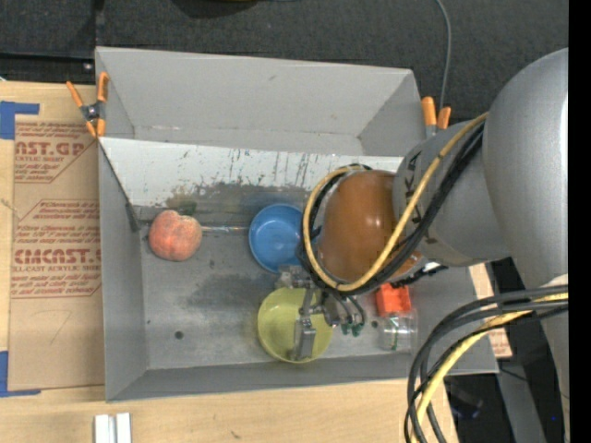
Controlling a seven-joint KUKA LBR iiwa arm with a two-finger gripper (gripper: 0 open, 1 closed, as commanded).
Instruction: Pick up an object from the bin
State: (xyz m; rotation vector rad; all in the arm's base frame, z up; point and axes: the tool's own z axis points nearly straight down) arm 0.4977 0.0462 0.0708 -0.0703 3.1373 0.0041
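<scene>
My gripper reaches down at the front of the bin, over the right side of a yellow-green bowl. It is open. One finger stands inside the bowl and the other just outside its right rim, so the rim lies between them. A blue bowl sits right behind the yellow-green one, partly covered by the arm's orange dome. A small clear bottle with an orange-red cap lies just right of the gripper.
A peach rests at the left of the bin floor, well apart from the bowls. The arm with its dome and cables covers the bin's right side. Bare floor lies between the peach and the bowls.
</scene>
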